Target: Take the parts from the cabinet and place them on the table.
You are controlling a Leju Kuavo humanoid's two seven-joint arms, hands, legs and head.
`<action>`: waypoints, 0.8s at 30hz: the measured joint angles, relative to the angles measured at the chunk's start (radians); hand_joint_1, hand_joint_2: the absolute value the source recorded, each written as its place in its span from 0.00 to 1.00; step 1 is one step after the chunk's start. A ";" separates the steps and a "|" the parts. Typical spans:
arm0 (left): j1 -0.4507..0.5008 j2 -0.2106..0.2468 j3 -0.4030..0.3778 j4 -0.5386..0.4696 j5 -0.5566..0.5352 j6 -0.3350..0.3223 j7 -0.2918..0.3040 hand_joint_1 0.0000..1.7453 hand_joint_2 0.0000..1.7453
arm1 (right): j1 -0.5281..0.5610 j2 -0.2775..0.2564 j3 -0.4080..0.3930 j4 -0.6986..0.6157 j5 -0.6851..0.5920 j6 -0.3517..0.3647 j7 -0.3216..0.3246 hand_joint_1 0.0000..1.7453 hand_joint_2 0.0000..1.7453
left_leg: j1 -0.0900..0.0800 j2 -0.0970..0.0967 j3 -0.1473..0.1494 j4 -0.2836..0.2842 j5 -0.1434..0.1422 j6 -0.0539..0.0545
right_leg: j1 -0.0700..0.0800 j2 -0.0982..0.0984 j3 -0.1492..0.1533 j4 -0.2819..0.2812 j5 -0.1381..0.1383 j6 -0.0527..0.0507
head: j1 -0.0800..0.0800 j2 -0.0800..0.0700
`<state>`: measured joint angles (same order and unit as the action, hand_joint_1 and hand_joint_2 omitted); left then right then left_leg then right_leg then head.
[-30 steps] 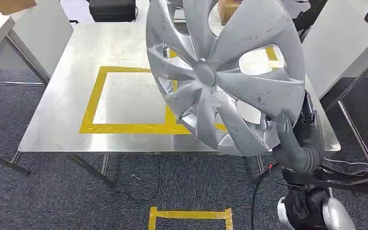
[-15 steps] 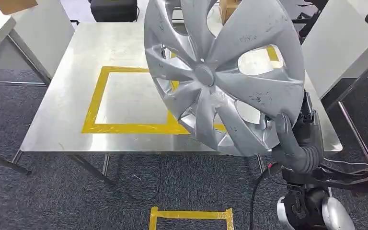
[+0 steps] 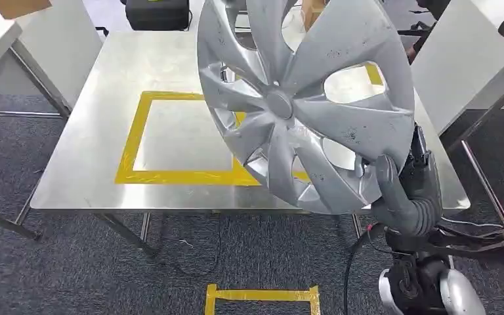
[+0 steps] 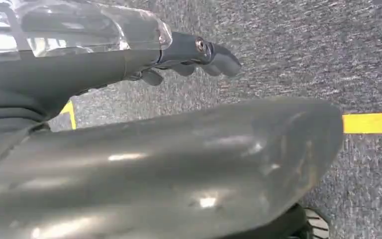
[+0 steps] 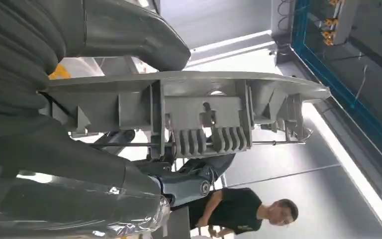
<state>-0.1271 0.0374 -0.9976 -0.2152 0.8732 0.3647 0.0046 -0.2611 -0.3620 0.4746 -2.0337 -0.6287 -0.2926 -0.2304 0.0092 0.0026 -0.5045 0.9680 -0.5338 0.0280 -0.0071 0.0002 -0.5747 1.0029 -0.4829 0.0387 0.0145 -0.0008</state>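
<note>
Right hand (image 3: 403, 190) gripping the lower rim of a silver wheel cover (image 3: 302, 98), held tilted above the steel table (image 3: 92, 131) with yellow tape square (image 3: 131, 141), left hand (image 4: 189, 57) hanging over carpet, holding nothing, fingers slightly curled

The silver wheel cover (image 5: 189, 99) is seen edge-on from its back side, with moulded ribs, clips and a thin wire ring running along its rim. It is gripped by the right hand (image 5: 129, 144): the thick grey thumb (image 5: 129, 30) is pressed on one face, while the darker fingers (image 5: 194, 181) are curled behind the other. Beyond the hand, a person in a black shirt (image 5: 238, 211) is seen standing before a pale wall.
</note>
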 joint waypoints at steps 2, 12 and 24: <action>0.000 0.001 0.000 0.000 0.000 0.000 0.000 0.00 0.00 | -0.001 0.000 0.000 0.000 0.000 0.000 0.000 1.00 1.00 | 0.003 0.003 0.021 -0.010 -0.003 0.007 | -0.004 0.000 -0.066 0.133 -0.056 0.006 | 0.007 0.000; 0.000 0.001 0.000 0.000 0.000 0.000 0.002 0.00 0.00 | 0.007 0.001 0.001 0.000 -0.001 0.000 -0.001 1.00 1.00 | 0.010 -0.001 0.098 -0.005 -0.095 -0.047 | -0.009 0.001 -0.079 0.037 0.036 -0.014 | 0.010 -0.001; 0.013 0.002 0.000 0.001 0.000 0.000 0.001 0.00 0.00 | 0.017 -0.002 0.001 0.005 0.000 -0.001 -0.001 1.00 1.00 | 0.008 -0.001 -0.141 0.131 0.081 -0.052 | -0.012 0.005 0.095 -0.001 -0.087 -0.034 | -0.030 0.000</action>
<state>-0.1140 0.0389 -0.9976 -0.2144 0.8736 0.3643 0.0057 -0.2441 -0.3643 0.4757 -2.0287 -0.6287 -0.2934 -0.2316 0.0175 0.0019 -0.6457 1.0994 -0.4531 -0.0240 -0.0187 0.0054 -0.4793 1.0023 -0.5699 0.0043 -0.0156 -0.0008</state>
